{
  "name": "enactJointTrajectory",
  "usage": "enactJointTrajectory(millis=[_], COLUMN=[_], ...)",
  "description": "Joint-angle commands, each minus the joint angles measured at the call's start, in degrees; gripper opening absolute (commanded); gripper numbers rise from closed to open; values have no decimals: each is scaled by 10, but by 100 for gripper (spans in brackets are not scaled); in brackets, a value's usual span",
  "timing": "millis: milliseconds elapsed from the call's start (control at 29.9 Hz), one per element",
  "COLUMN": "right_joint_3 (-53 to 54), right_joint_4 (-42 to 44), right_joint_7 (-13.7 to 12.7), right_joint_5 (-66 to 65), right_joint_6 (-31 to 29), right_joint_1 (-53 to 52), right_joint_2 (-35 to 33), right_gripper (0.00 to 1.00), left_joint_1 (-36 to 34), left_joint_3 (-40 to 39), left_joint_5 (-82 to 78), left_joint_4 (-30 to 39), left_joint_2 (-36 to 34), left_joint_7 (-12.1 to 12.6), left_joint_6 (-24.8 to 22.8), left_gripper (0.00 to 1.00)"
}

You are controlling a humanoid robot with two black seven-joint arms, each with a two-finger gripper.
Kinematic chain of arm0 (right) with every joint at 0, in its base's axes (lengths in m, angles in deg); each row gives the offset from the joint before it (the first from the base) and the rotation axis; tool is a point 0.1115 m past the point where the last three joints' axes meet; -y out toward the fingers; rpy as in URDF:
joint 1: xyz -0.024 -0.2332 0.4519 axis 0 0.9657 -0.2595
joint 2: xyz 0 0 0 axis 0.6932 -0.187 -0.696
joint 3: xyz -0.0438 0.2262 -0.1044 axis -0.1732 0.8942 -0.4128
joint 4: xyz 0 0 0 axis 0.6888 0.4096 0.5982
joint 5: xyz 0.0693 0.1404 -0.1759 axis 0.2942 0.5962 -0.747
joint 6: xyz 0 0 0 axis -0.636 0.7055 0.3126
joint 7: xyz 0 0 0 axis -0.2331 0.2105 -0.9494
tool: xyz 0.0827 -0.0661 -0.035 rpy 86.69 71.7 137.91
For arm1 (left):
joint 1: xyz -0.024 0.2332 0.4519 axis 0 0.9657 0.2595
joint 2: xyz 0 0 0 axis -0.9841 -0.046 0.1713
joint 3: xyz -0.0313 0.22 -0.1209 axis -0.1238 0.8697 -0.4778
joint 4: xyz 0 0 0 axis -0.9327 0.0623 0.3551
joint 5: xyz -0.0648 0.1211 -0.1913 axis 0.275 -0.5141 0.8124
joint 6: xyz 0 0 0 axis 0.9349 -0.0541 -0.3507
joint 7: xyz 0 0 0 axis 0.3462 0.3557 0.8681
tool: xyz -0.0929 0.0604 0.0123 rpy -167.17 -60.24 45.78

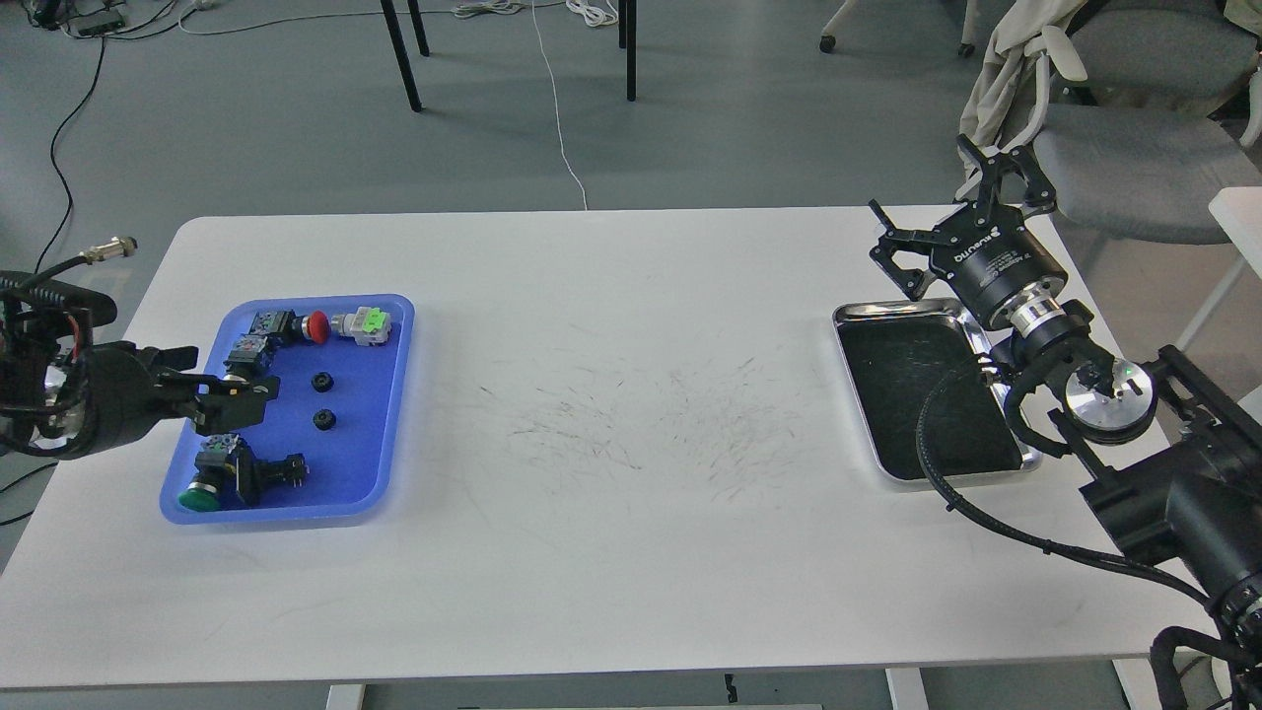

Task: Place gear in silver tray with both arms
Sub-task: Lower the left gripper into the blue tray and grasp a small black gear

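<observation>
Pick step: left claw [232, 392] wide, empty, over blue tray [389, 434], near two black gears [321, 382]. Right claw [971, 212] wide, far of empty silver tray [986, 480]. Next: grasp a gear.

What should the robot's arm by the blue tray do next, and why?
Probably ease the left gripper toward the nearer small black gear in the blue tray. The gripper sits over the tray's left side, holding nothing that I can see, both gears lie untouched, and the silver tray has no gear yet.
</observation>
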Motion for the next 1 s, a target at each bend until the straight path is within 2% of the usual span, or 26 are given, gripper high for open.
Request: enactJointTrajectory(millis=[0, 100, 234, 568, 869, 969], right_joint_3=[2, 2, 2, 8, 9, 10], right_joint_4=[0, 0, 0, -2, -4, -3], right_joint_7=[0, 0, 0, 0, 0, 0], right_joint_5=[0, 0, 0, 1, 1, 1], right_joint_6=[-1, -1, 0, -2, -3, -1], right_joint_1=[0, -1, -1, 1, 1, 1], right_joint_2=[0, 0, -1, -2, -2, -2], right_gripper=[99, 99, 99, 99, 99, 99], left_joint_1=[0, 0, -1, -3, -3, -2], left_joint_3=[2, 18, 38, 62, 63, 64], left_joint_5=[-31, -35, -38, -45, -45, -46], left_joint_4=[-29, -61, -93, -147, -193, -198], left_joint_2=[43, 77, 109, 141, 171, 179], left_joint_7=[-1, -2, -6, -16, -26, -26], left_joint_6=[0, 7, 38, 40, 40, 40], left_gripper=[96, 96, 95, 93, 74, 60])
